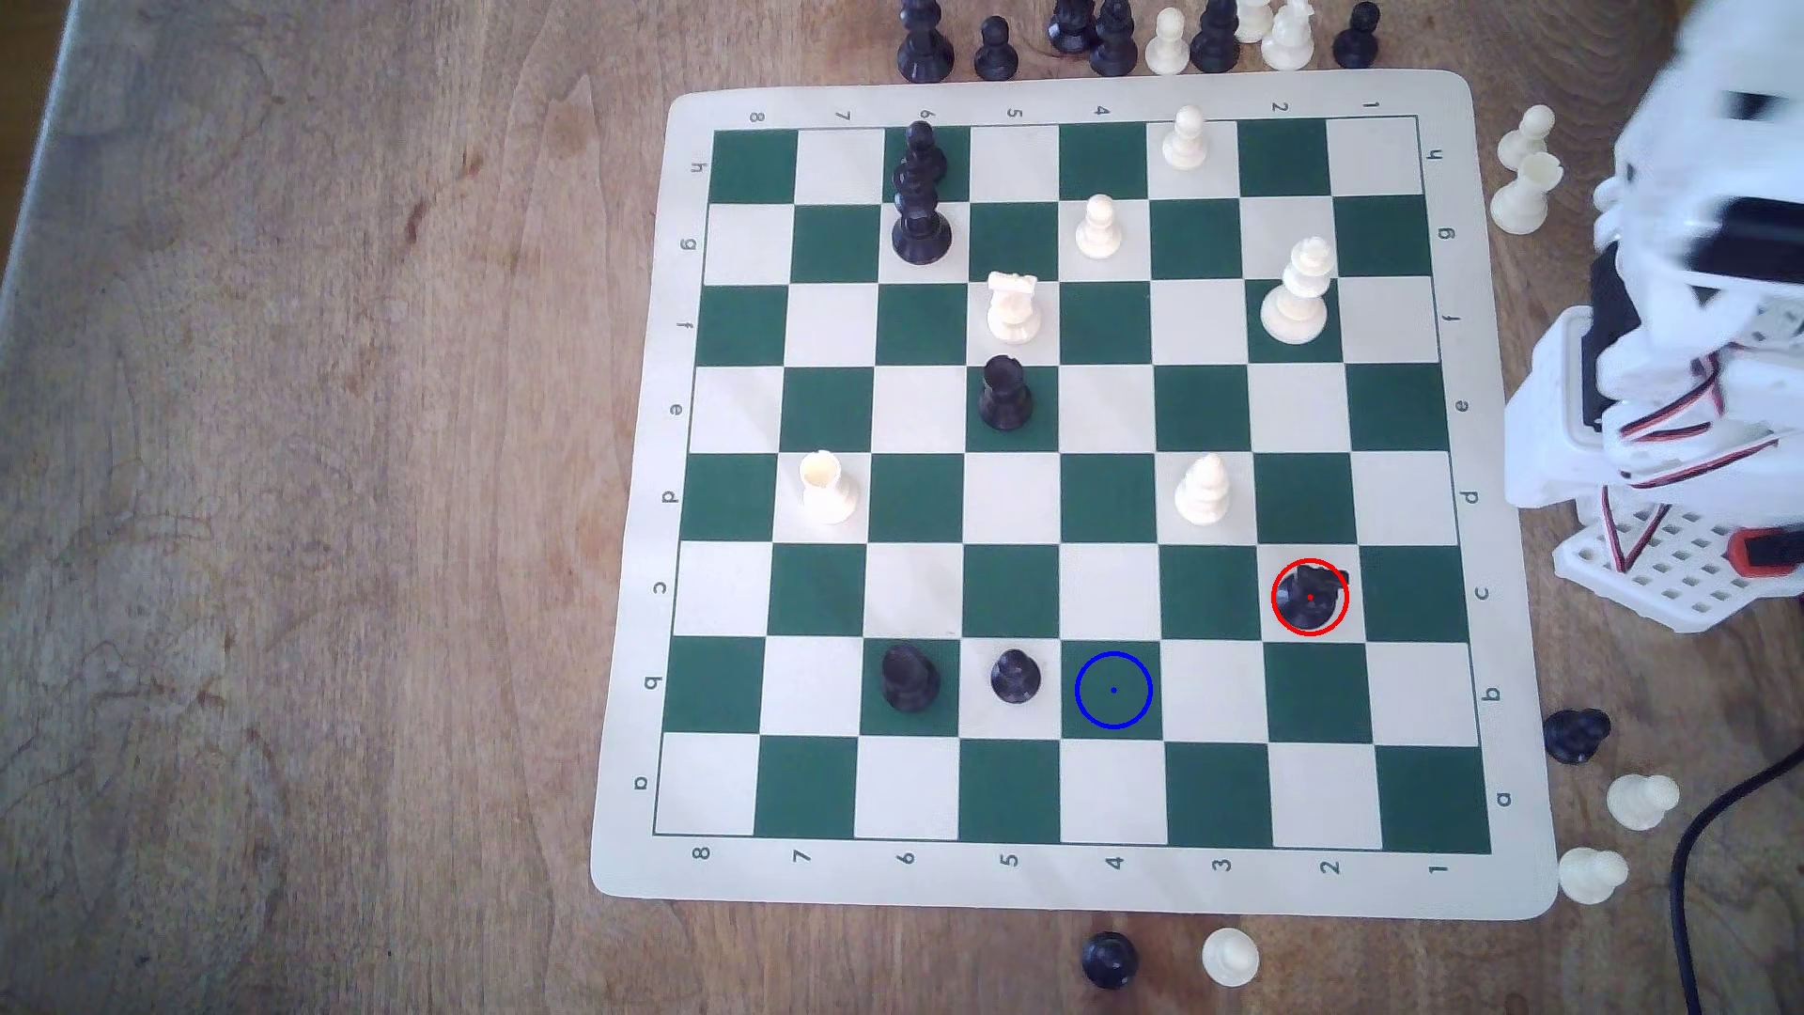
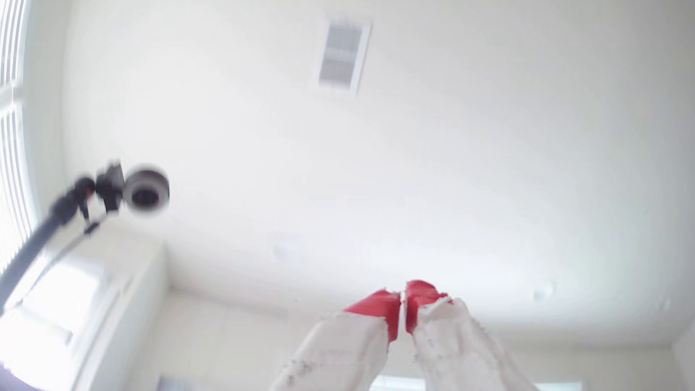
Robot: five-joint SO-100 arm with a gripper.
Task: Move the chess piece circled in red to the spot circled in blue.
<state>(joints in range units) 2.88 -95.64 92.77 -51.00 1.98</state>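
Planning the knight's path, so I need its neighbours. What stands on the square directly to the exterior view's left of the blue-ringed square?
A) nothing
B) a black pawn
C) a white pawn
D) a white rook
B: a black pawn with a smooth round head stands on the cream square adjoining the blue-ringed square.

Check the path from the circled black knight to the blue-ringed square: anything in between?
Nothing visible. The knight sits on a cream square; the blue-ringed green square is one row nearer the exterior view's bottom and two columns to its left. The squares between are bare. The closest piece, a black pawn, stands just beyond the target.
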